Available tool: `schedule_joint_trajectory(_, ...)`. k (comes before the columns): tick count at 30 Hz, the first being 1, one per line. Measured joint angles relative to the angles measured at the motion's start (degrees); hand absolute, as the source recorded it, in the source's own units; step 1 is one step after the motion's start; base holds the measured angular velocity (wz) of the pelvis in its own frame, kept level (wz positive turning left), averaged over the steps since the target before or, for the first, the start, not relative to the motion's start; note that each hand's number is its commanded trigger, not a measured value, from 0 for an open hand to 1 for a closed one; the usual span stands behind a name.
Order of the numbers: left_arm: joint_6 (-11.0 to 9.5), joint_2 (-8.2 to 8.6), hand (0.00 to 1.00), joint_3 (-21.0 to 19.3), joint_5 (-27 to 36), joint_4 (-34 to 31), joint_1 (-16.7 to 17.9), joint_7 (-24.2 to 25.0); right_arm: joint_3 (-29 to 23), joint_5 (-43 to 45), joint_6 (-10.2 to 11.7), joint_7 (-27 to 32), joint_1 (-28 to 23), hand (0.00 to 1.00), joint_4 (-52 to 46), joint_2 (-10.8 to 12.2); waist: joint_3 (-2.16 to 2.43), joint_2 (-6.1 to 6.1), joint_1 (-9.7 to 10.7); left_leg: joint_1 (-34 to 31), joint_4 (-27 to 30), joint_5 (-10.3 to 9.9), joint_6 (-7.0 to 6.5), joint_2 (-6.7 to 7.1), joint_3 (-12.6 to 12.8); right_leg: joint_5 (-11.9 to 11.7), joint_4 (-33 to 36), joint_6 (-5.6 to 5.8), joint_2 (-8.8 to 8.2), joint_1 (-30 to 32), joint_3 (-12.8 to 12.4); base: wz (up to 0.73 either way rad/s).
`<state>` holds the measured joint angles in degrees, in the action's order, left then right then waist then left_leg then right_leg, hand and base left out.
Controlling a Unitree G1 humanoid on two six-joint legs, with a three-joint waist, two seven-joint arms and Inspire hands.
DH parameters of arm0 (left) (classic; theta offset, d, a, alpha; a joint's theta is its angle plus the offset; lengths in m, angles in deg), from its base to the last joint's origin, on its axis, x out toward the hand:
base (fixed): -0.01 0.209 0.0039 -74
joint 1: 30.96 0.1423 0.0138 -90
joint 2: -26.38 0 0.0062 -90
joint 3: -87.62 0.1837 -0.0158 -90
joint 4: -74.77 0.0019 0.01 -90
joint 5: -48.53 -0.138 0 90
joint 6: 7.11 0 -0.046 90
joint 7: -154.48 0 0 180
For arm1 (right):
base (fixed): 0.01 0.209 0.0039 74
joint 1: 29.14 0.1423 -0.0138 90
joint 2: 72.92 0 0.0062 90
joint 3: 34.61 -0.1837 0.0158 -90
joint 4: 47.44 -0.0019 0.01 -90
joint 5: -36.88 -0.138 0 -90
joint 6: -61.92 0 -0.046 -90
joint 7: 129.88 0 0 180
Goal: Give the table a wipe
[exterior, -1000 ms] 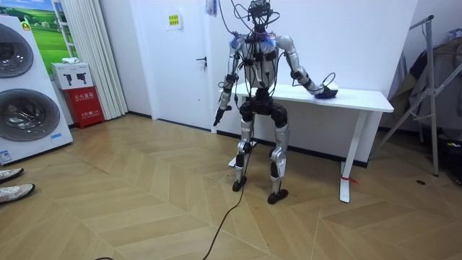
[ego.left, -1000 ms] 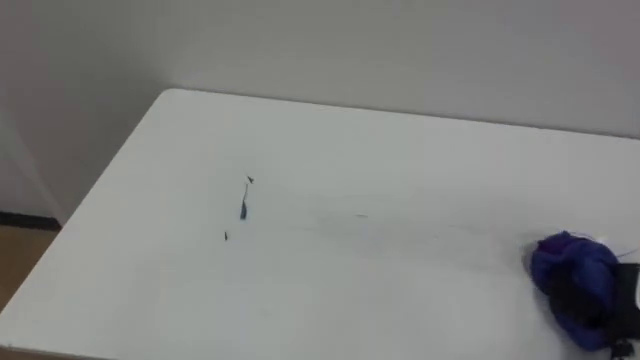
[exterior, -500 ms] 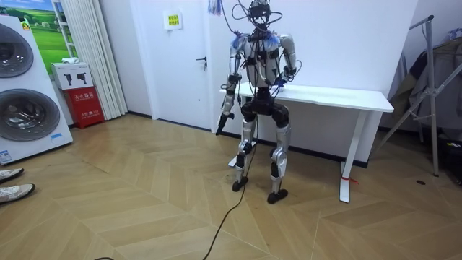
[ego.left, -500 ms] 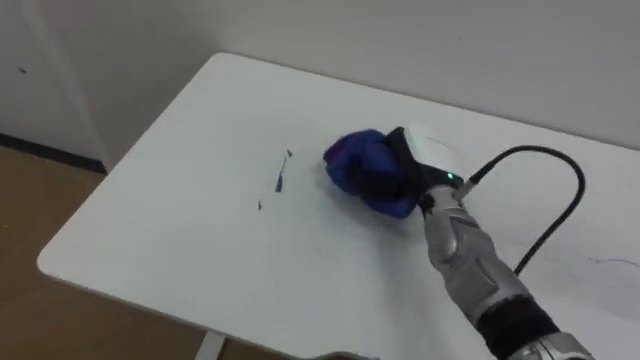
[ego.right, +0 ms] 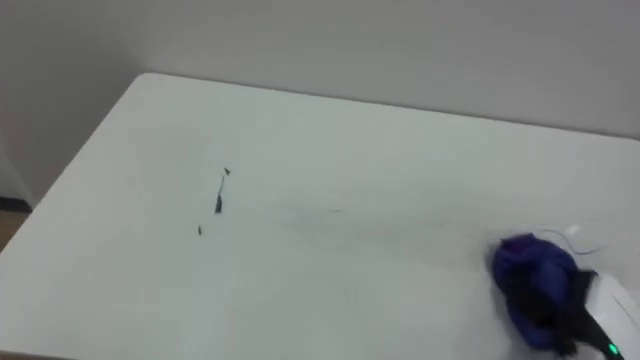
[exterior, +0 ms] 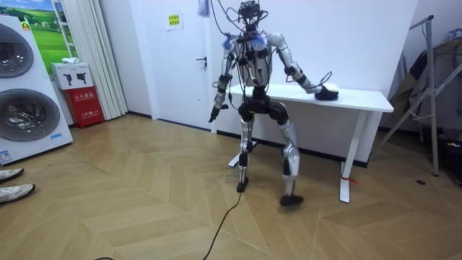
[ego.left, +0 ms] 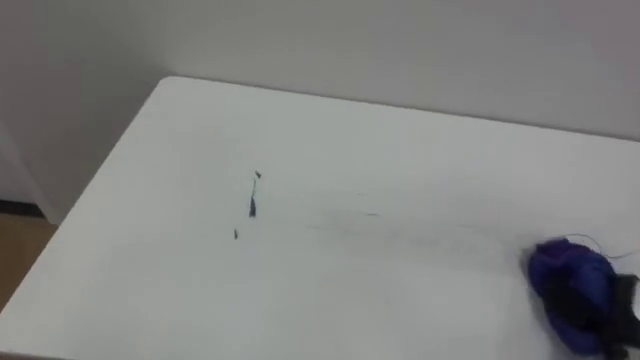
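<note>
Right robot hand [ego.right: 597, 308] grips blue cloth [ego.right: 520, 258] on table [ego.right: 400, 140] near right edge, ready to rub. Dark marks [ego.right: 218, 200] nearer left edge. Left robot hand [exterior: 214, 115] hangs open.

No writing could be read anywhere. In the room view, a small yellow notice [exterior: 173, 20] hung high on the white door [exterior: 180, 79], its print too small to tell. At the far left a white carton [exterior: 72, 75] carried dark pictograms, and the red box [exterior: 85, 105] beneath it had pale, illegible lettering. The dark marks [ego.left: 252, 205] on the table [ego.left: 400, 160] spelled nothing.
</note>
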<state>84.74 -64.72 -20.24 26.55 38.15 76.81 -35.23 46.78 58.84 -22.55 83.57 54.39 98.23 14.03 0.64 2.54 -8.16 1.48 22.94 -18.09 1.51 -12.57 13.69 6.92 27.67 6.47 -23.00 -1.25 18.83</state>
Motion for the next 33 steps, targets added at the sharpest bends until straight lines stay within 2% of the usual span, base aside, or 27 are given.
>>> schedule_joint_trajectory(1,0.0,-0.06,0.0,0.4,0.0,0.1,-0.4,0.1,-0.7,-0.2,0.0,-0.1,-1.2,1.0,-0.1,0.4,0.07,0.35,0.5,-1.6,2.0,-0.6,0.94,-1.68,-1.3,-0.8,-4.8,0.78,0.07,-1.8,0.7,0.14)
schedule_joint_trajectory(3,-0.1,-0.21,0.0,1.7,0.5,0.1,-1.8,0.2,-1.1,-0.1,0.0,-0.8,-1.6,1.0,-0.3,0.9,-0.04,1.15,1.3,-3.2,4.1,-0.9,2.33,-3.73,-2.7,-2.5,-10.1,0.81,0.18,-3.6,2.3,0.22)
schedule_joint_trajectory(4,-0.2,-0.25,0.0,2.7,1.0,0.0,-2.4,0.2,-0.9,0.6,0.0,-1.8,-0.7,1.0,-0.4,1.0,0.02,1.77,0.6,-3.3,4.7,-0.8,3.65,-4.9,-2.8,-3.8,-12.1,0.98,0.34,-3.9,2.5,0.0)
schedule_joint_trajectory(5,-0.3,-0.24,0.0,3.1,1.4,0.1,-2.3,0.2,-0.5,0.9,0.0,-2.2,-0.1,1.0,-0.6,1.1,-0.01,2.03,0.1,-3.1,4.8,-0.6,4.39,-5.43,-2.7,-4.5,-12.7,0.97,0.61,-3.8,2.5,-0.21)
schedule_joint_trajectory(6,-0.8,-0.05,0.0,3.5,2.6,0.0,-2.6,0.2,0.5,2.2,-0.1,-3.0,0.8,1.0,-1.4,1.1,0.0,2.15,-0.4,-2.9,4.8,0.0,6.09,-7.26,-2.5,-5.9,-13.3,0.71,2.26,-3.7,2.4,-0.31)
schedule_joint_trajectory(7,-1.0,0.33,0.0,3.6,4.0,0.1,-2.4,0.2,1.1,4.6,-1.0,-4.6,2.5,1.0,-3.4,1.4,0.0,2.14,-0.7,-2.7,4.5,0.8,8.03,-9.16,-2.1,-6.3,-12.9,0.73,4.56,-2.9,2.2,-0.38)
schedule_joint_trajectory(8,-1.0,0.57,0.0,3.7,4.5,0.2,-2.3,0.2,1.7,6.1,-1.7,-5.3,3.6,1.0,-4.6,1.5,-0.02,2.18,-1.1,-2.5,4.3,1.4,9.1,-10.02,-1.6,-6.2,-12.5,0.77,5.86,-2.2,2.2,-0.61)
schedule_joint_trajectory(9,-1.0,0.91,0.0,4.2,4.5,0.8,-2.2,0.2,3.7,9.1,-3.3,-6.6,6.1,1.0,-7.7,1.6,-0.09,2.33,-2.3,-2.1,3.8,2.3,10.99,-10.89,-0.5,-5.3,-9.5,1.29,7.88,-0.2,3.6,-0.84)
schedule_joint_trajectory(10,-0.9,2.67,0.0,4.8,4.4,1.4,-2.2,0.2,5.4,13.0,-5.1,-8.3,9.5,1.0,-10.6,1.6,-0.08,0.71,-3.6,-1.8,3.2,2.7,11.29,-12.84,-1.0,-0.6,-4.6,1.31,8.68,2.3,6.4,-0.81)
schedule_joint_trajectory(11,-0.9,3.49,0.0,5.0,4.4,1.5,-2.1,0.2,6.4,14.8,-6.4,-9.4,11.3,1.0,-12.0,1.9,-0.43,0.73,-4.0,-1.8,2.7,3.1,9.67,-13.25,-1.8,1.4,-2.8,0.37,9.05,3.8,6.7,-0.56)
schedule_joint_trajectory(12,-0.9,4.96,0.0,6.3,4.4,1.8,-2.3,0.4,8.7,19.0,-8.6,-11.5,13.5,1.0,-15.3,2.2,-0.47,0.39,-4.7,-3.1,3.2,3.7,7.56,-12.63,-2.8,4.3,-0.3,-0.82,9.26,5.8,6.5,-0.04)
schedule_joint_trajectory(13,-0.9,5.53,0.0,8.2,4.3,2.0,-2.6,0.6,10.9,22.9,-9.9,-13.9,15.7,1.0,-18.7,2.8,-1.07,0.17,-4.7,-5.6,6.8,3.4,7.02,-9.5,-3.8,6.0,1.1,-1.58,9.22,6.7,6.7,0.12)
schedule_joint_trajectory(14,-0.9,5.65,0.0,8.6,4.3,2.3,-2.3,0.9,12.0,24.4,-10.4,-15.0,16.7,1.0,-19.9,3.2,-1.1,0.26,-4.9,-6.6,7.9,3.2,6.61,-7.57,-3.8,6.4,1.3,-1.98,9.23,7.1,6.7,0.14)
schedule_joint_trajectory(15,-0.3,5.89,0.0,9.1,4.3,2.2,-1.6,1.4,15.7,26.9,-10.7,-17.2,19.2,1.0,-21.9,3.4,-1.3,0.27,-6.2,-7.5,8.7,2.5,5.43,-3.12,-3.6,6.8,1.2,-2.77,9.3,7.4,6.4,-0.04)
schedule_joint_trajectory(16,0.7,6.22,0.0,9.1,4.4,1.3,-0.8,1.7,18.6,27.8,-10.3,-18.8,21.7,1.0,-23.0,3.4,-1.67,-0.06,-6.9,-8.0,8.2,1.8,4.08,0.61,-3.7,6.5,0.1,-3.34,10.12,7.2,6.4,-0.11)
schedule_joint_trajectory(17,0.9,6.25,0.0,9.0,4.5,0.9,-0.3,1.7,19.6,27.9,-10.1,-19.5,22.9,1.0,-23.1,3.5,-1.7,-0.29,-7.9,-7.9,7.1,1.5,3.47,2.03,-3.6,6.3,-0.4,-3.38,10.7,7.1,6.3,-0.13)
schedule_joint_trajectory(18,1.5,6.12,0.0,8.9,4.7,0.4,0.4,1.8,21.6,28.0,-9.9,-20.3,24.5,1.0,-23.2,3.7,-1.37,-0.94,-9.9,-6.6,4.3,1.9,2.76,3.59,-4.9,5.6,-2.3,-4.08,11.98,6.6,6.3,-0.1)
schedule_joint_trajectory(19,2.2,6.24,0.0,8.8,5.8,0.3,1.4,1.9,23.0,28.0,-9.2,-21.0,25.2,1.0,-23.0,3.8,-1.39,-0.92,-11.0,-5.0,1.1,3.1,3.19,4.1,-6.2,5.0,-4.6,-4.19,12.96,5.4,6.6,-0.07)
schedule_joint_trajectory(21,3.3,6.74,0.0,8.8,6.8,0.0,3.2,2.8,23.3,28.4,-8.7,-21.5,24.7,1.0,-21.7,3.8,-1.48,-1.1,-11.7,-2.1,-3.8,5.0,3.41,4.67,-6.3,3.8,-7.9,-4.66,14.6,3.5,5.6,0.09)
schedule_joint_trajectory(23,3.8,7.24,0.0,8.0,6.8,0.6,4.3,3.1,22.2,28.0,-8.3,-21.3,23.4,1.0,-18.5,3.5,-1.29,-0.73,-11.7,-0.1,-7.6,6.3,3.42,5.45,-6.3,3.6,-9.5,-4.55,15.04,2.4,4.5,0.13)
schedule_joint_trajectory(24,3.9,7.33,0.0,6.7,6.7,1.8,4.2,3.3,19.9,25.6,-6.1,-19.4,21.3,1.0,-17.8,3.3,-1.15,-0.56,-11.4,0.7,-9.3,6.7,3.4,5.71,-6.4,3.5,-10.2,-4.36,15.05,1.9,4.7,0.22)
schedule_joint_trajectory(26,4.2,7.38,0.0,4.1,6.7,2.3,4.6,3.3,16.9,23.7,-3.2,-16.0,18.1,1.0,-16.9,3.2,-1.09,-0.18,-8.5,0.8,-10.0,6.9,3.26,6.34,-8.2,3.9,-10.8,-3.79,14.82,0.6,5.3,0.49)
schedule_joint_trajectory(28,4.0,7.41,0.0,1.1,6.0,1.9,5.0,3.2,10.8,20.3,0.6,-12.5,13.6,1.0,-14.5,3.2,-0.62,0.57,-4.9,1.5,-10.8,7.3,2.76,7.46,-9.8,3.4,-14.0,-2.61,14.8,-2.7,5.6,0.73)
schedule_joint_trajectory(29,3.8,7.37,0.0,0.3,6.0,1.8,4.9,3.2,9.1,19.6,1.5,-11.9,12.8,1.0,-13.7,3.2,-0.53,0.64,-4.2,1.6,-10.9,7.3,2.71,7.68,-10.0,3.3,-14.7,-2.35,14.8,-3.4,5.6,0.51)
schedule_joint_trajectory(30,3.1,7.33,0.0,-1.8,5.7,1.6,4.8,3.2,5.9,18.4,2.7,-10.9,11.4,1.0,-11.7,3.0,-0.33,1.32,-3.2,2.1,-11.2,7.4,2.6,8.11,-10.3,3.1,-15.7,-1.93,14.67,-4.5,5.7,0.35)
schedule_joint_trajectory(31,2.7,6.9,0.0,-3.0,4.8,1.2,4.9,2.9,2.9,17.7,3.4,-9.8,9.7,1.0,-9.5,2.4,0.14,2.11,-2.4,2.3,-11.2,7.4,2.59,8.48,-10.6,3.0,-16.2,-1.67,14.48,-5.4,5.8,0.33)
schedule_joint_trajectory(33,2.5,6.42,0.0,-4.4,3.6,0.4,4.9,2.7,-1.6,17.1,3.7,-8.4,7.8,1.0,-6.1,1.5,0.2,2.99,-1.3,3.2,-11.3,7.4,2.53,8.91,-11.4,2.9,-16.3,-1.54,14.21,-6.9,5.7,0.27)
